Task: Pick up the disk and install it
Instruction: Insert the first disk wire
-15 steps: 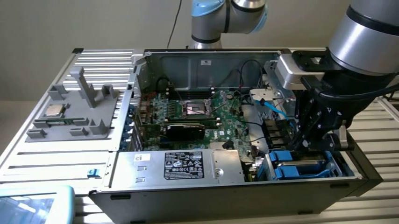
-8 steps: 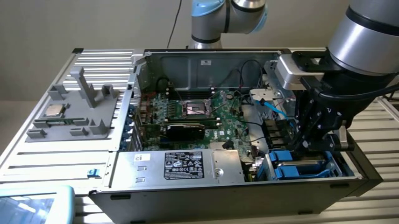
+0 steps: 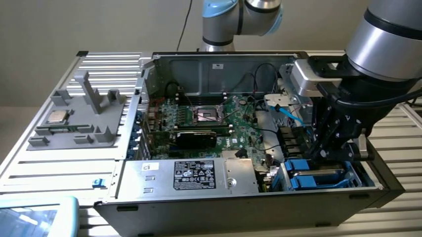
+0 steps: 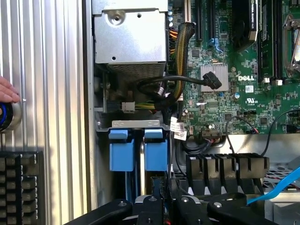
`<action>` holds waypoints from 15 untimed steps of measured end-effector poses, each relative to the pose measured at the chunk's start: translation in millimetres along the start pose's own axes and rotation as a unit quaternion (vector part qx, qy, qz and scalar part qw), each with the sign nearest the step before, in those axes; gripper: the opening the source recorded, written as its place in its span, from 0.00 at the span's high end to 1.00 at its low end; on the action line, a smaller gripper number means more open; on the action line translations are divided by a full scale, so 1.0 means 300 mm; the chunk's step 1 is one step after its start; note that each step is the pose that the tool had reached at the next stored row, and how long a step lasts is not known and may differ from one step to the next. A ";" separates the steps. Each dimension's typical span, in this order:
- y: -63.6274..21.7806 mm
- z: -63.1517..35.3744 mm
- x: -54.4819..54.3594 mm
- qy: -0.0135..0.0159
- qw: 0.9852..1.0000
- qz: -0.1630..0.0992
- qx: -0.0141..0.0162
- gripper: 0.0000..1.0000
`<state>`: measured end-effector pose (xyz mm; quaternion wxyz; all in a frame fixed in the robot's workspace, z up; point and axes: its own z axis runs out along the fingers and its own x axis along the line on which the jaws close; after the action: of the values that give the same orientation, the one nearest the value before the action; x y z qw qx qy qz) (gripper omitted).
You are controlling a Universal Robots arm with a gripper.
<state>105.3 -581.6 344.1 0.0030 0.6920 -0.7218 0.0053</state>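
gripper: black, at the end of the silver arm [image 3: 386, 34], reaching down into the drive bay [image 3: 359, 173] at the 4 o'clock corner of the open computer case [image 3: 237, 205]; gripper [image 3: 326, 159] [image 4: 161, 202].
gripper state: fingers [image 4: 149, 206] pressed close together, pinching a thin dark edge that runs up to a bright blue frame.
the disk: seen edge-on in the wrist view, standing upright in the bay, its blue frame end [image 4: 155, 152] straight ahead of the fingers; the disk [image 4: 155, 161] is low in the bay, between the bay's walls.
second blue carrier: just beside the disk, parallel to it [image 4: 119, 150]; a silver metal strip lies between the two.
blue cable: flat, light blue, hanging at about 12 o'clock from the bay in the exterior view [image 3: 290, 116].
motherboard [image 3: 218, 123]: green, on the case floor at about 10 o'clock from the gripper, with black cables lying over it.
power supply: large silver box with a black label, at 9 o'clock from the bay along the case's near wall [image 3: 191, 175].
grey tray: outside the case, on the ribbed table at the exterior view's 9 o'clock [image 3: 72, 133].
processor chip: small square, silver, lying on the grey tray [image 3: 57, 117].
person: a hand resting on the ribbed table beside the case, in the wrist view [image 4: 7, 90].
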 end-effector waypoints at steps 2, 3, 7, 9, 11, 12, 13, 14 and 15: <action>0.001 0.004 0.000 0.000 1.000 0.000 0.001 0.84; 0.001 0.006 0.000 -0.001 1.000 0.000 0.001 0.84; 0.001 0.011 0.000 -0.001 1.000 0.000 0.002 0.84; 0.001 0.012 0.000 -0.001 1.000 0.000 0.002 0.84; 0.002 0.012 -0.001 -0.001 1.000 0.000 0.003 0.84; 0.002 0.013 -0.003 -0.001 1.000 0.000 0.004 0.84; 0.002 0.013 -0.003 -0.001 1.000 0.000 0.005 0.84; 0.002 0.013 -0.003 -0.001 1.000 0.000 0.006 0.84; 0.003 0.013 -0.003 -0.001 1.000 0.000 0.007 0.84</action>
<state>104.5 -580.7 340.1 -0.0023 0.6919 -0.7219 0.0098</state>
